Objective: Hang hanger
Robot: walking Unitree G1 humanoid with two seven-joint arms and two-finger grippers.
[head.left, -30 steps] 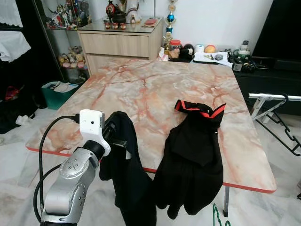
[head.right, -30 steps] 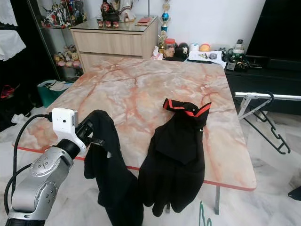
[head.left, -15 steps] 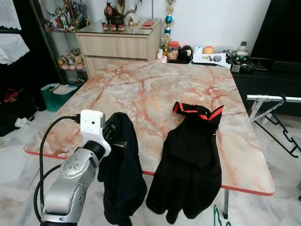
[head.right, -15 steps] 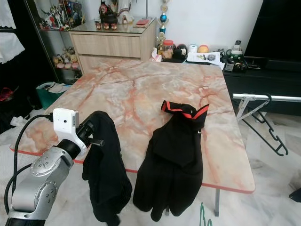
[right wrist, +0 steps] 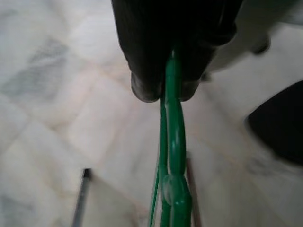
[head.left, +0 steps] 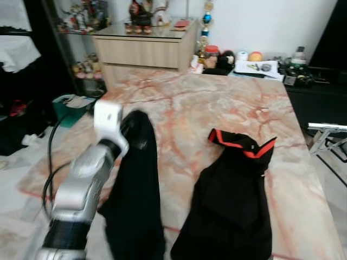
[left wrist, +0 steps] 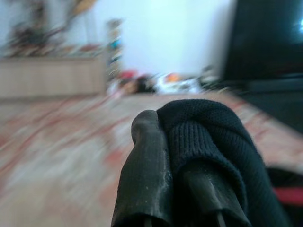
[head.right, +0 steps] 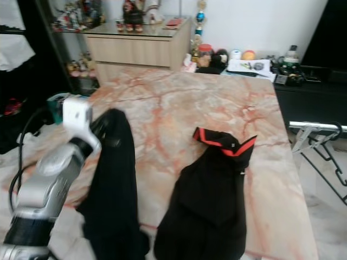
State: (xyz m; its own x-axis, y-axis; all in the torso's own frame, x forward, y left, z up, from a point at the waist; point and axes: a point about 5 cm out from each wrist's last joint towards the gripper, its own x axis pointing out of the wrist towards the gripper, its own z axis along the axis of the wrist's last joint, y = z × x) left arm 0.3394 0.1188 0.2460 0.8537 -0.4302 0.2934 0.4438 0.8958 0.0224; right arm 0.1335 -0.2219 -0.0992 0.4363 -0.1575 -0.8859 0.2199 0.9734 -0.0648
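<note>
My left gripper (head.left: 132,125) is raised over the near left part of the marble table (head.left: 190,103), shut on a black garment (head.left: 135,200) that hangs down from it. In the left wrist view the black knit cloth (left wrist: 208,142) is bunched over one finger (left wrist: 144,175). A second black garment with a red-trimmed collar (head.left: 233,200) lies on the table's near right side and drapes over its front edge. In the right wrist view my right gripper (right wrist: 166,87) is shut on a green hanger (right wrist: 173,142) low above the tiled floor.
A wooden cabinet (head.left: 146,49) with ornaments stands behind the table. A teal bin (head.left: 68,105) and dark shelving are at the left. A metal rack (head.right: 320,130) with black hangers stands at the right, beside a black TV stand (head.left: 320,97).
The camera has shifted and the picture is blurred. My left arm has lifted higher and further over the table, carrying the black garment with it.
</note>
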